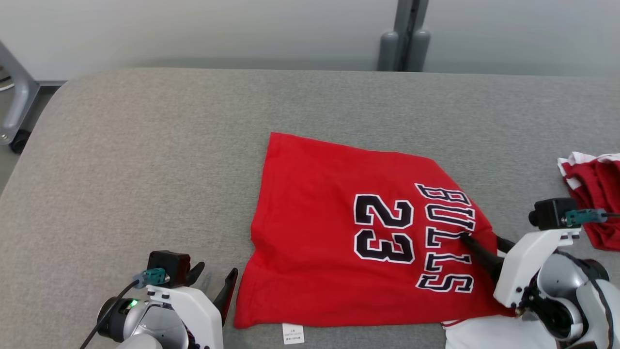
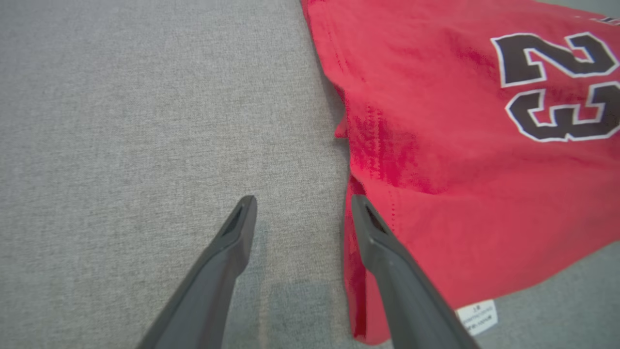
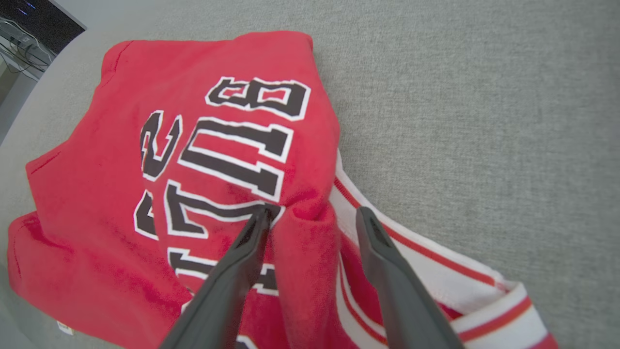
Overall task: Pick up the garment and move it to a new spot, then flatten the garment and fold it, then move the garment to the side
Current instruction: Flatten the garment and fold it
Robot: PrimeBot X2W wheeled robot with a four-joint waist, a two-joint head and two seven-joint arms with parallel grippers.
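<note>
The garment [image 1: 339, 232] is a red jersey with black "23" and "BULLS" lettering. It lies folded over on the grey padded table [image 1: 145, 145], with its white and red trim [image 3: 436, 271] poking out at the near right. My left gripper [image 1: 216, 274] stands open just off the jersey's left edge [image 2: 460, 169], one finger [image 2: 387, 261] over the hem. My right gripper [image 1: 482, 238] is open above the right edge, its fingers [image 3: 242, 261] either side of a raised ridge of red cloth [image 3: 310, 228]. Neither gripper holds anything.
A second red and white cloth [image 1: 593, 194] lies bunched at the table's right edge. A white label [image 1: 293, 333] sticks out under the jersey's near hem. A metal frame leg with a caster [image 1: 14, 111] stands past the table's left end, and a grey post [image 1: 404, 39] behind.
</note>
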